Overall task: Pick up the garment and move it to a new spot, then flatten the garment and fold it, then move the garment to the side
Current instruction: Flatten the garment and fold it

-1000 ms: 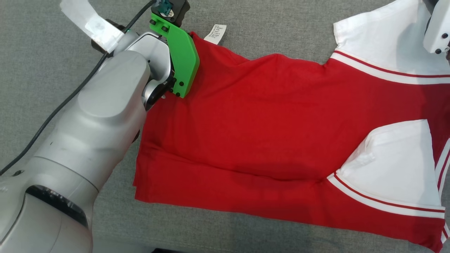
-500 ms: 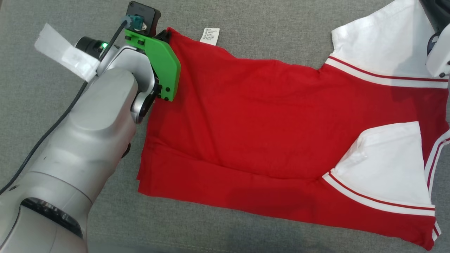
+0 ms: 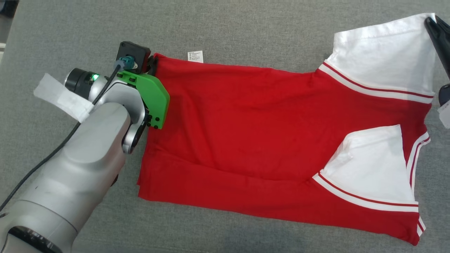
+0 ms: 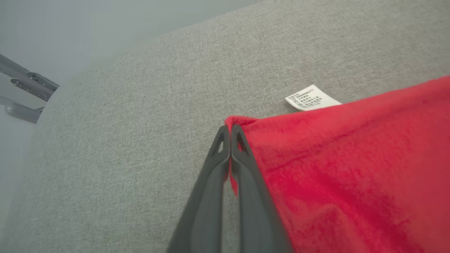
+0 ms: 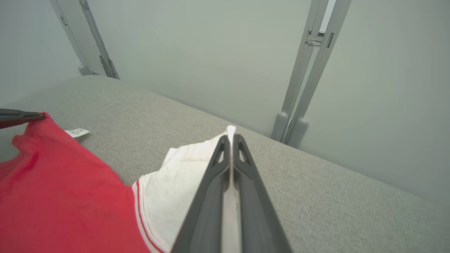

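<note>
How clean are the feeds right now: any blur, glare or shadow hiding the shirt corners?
Head view: even light, no glare, shirt sharp, faint shadow along its near fold. Left wrist view: left claw tips crisp, red cloth soft close to the lens. Right wrist view: right claw tips clear, metal posts slanted, perhaps the wide lens.

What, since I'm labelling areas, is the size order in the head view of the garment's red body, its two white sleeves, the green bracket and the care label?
Largest to smallest:
1. red body
2. upper white sleeve and lower white sleeve, too alike to rank
3. green bracket
4. care label
</note>
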Tool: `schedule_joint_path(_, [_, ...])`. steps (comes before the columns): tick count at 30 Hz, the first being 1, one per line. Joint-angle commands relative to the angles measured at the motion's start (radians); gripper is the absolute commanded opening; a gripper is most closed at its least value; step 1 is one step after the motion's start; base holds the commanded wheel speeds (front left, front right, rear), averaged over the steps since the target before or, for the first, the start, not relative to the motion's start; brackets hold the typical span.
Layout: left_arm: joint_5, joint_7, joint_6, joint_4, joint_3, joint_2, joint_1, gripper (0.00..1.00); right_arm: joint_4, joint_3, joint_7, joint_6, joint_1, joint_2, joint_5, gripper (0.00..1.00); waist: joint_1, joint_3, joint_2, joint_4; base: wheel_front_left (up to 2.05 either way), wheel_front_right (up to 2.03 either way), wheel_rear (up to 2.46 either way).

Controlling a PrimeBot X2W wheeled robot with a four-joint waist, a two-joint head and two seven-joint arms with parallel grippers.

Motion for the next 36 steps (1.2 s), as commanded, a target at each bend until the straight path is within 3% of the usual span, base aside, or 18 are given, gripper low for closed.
schedule_joint_path(1, [0.019,-0.01,0.016,-0.027,-0.008,0.023,0.026,0.0,-0.017,-0.003,-0.034,-0.001,0.04,-0.025,0.012,0.0,0.0,-0.021,0.0,-0.014,0.0,0.0,0.0])
schedule_joint_path(10, [0.108,-0.018,0.08,-0.205,-0.073,0.16,0.096,0.0,-0.143,0.026,-0.107,-0.001,0.186,-0.137,0.092,0.0,0.0,-0.048,0.0,-0.041,0.0,0.0,0.0])
schedule_joint_path(19, [0.225,-0.063,0.141,-0.37,-0.158,0.281,0.184,0.0,-0.221,0.051,-0.078,-0.001,0.322,-0.233,0.172,0.0,0.0,-0.065,0.0,-0.056,0.0,0.0,0.0])
schedule_joint_path(22, [0.242,-0.085,0.186,-0.42,-0.167,0.323,0.239,0.0,-0.24,0.062,-0.051,-0.001,0.393,-0.267,0.197,0.0,0.0,-0.078,0.0,-0.061,0.0,0.0,0.0])
schedule_joint_path(26, [0.236,-0.088,0.218,-0.458,-0.172,0.347,0.285,0.0,-0.255,0.096,0.0,-0.001,0.445,-0.307,0.206,0.0,0.0,-0.088,0.0,-0.065,0.0,0.0,0.0])
schedule_joint_path(36, [0.218,-0.098,0.245,-0.464,-0.179,0.353,0.339,0.0,-0.281,0.178,0.149,-0.001,0.497,-0.343,0.292,0.0,0.0,-0.113,0.0,-0.063,0.0,0.0,0.0])
